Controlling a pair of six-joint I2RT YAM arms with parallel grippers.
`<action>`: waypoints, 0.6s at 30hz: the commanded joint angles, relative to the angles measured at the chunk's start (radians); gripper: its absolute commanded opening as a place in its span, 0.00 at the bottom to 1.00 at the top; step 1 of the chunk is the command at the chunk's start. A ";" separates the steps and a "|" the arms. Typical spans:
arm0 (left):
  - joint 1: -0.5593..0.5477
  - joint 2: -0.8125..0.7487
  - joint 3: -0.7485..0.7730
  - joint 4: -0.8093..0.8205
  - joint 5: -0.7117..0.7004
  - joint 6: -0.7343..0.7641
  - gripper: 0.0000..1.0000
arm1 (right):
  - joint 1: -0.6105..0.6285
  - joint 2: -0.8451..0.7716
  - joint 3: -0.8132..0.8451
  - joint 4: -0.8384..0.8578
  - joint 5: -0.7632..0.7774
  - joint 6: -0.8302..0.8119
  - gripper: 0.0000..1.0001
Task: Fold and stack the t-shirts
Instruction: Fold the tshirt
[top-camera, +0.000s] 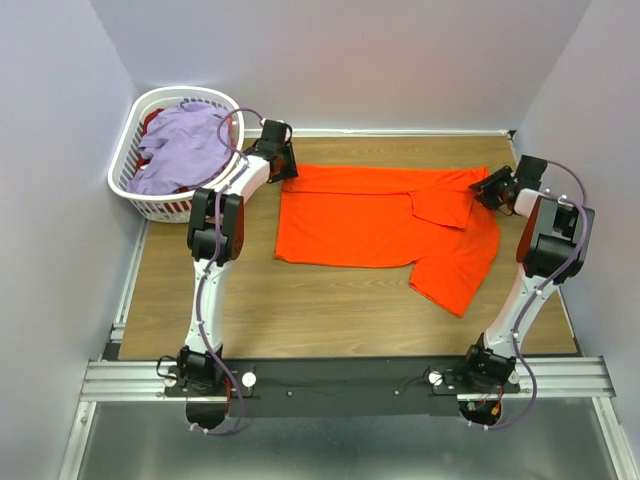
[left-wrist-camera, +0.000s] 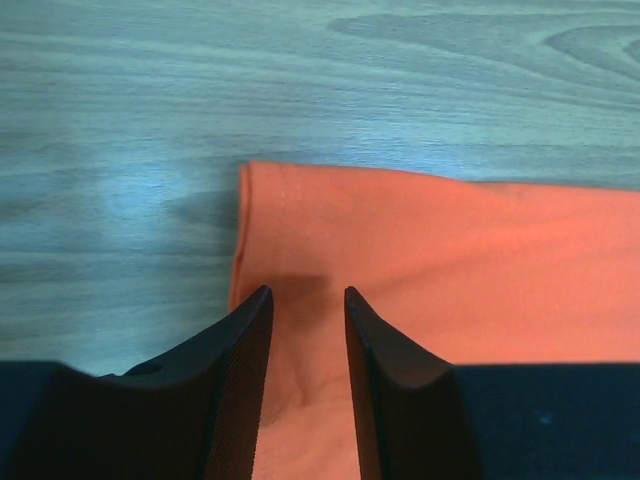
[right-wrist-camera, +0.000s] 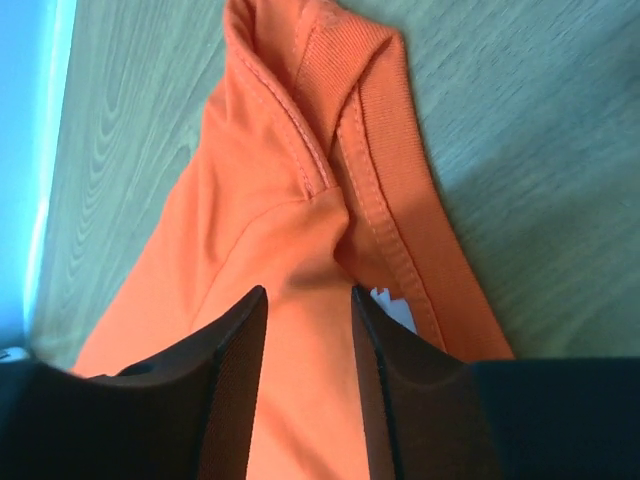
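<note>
The bright orange t-shirt (top-camera: 370, 215) lies spread on the wooden table, one sleeve reaching toward the front right. My left gripper (top-camera: 283, 165) is at its far left corner. In the left wrist view the jaws (left-wrist-camera: 307, 292) stand parted over the flat hem corner of the orange shirt (left-wrist-camera: 450, 260). My right gripper (top-camera: 490, 190) is at the collar end. In the right wrist view its jaws (right-wrist-camera: 308, 290) stand parted with orange cloth (right-wrist-camera: 270, 180) between them, and the white neck label (right-wrist-camera: 395, 308) peeks out by the right finger. The lavender t-shirt (top-camera: 185, 145) lies bunched in the basket.
The white slotted laundry basket (top-camera: 160, 207) stands at the far left corner, close beside the left arm, with a red cloth (top-camera: 155, 120) under the lavender one. Grey walls close in the table on three sides. Bare wood (top-camera: 300, 310) lies in front of the shirt.
</note>
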 joint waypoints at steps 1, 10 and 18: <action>0.011 -0.092 0.011 -0.029 -0.004 0.038 0.44 | -0.011 -0.096 -0.012 -0.075 0.045 -0.072 0.53; 0.009 -0.627 -0.546 0.074 0.007 0.057 0.49 | -0.009 -0.468 -0.173 -0.343 0.311 -0.161 0.62; 0.006 -1.091 -0.995 0.126 0.014 0.089 0.50 | -0.069 -0.656 -0.493 -0.366 0.351 -0.150 0.62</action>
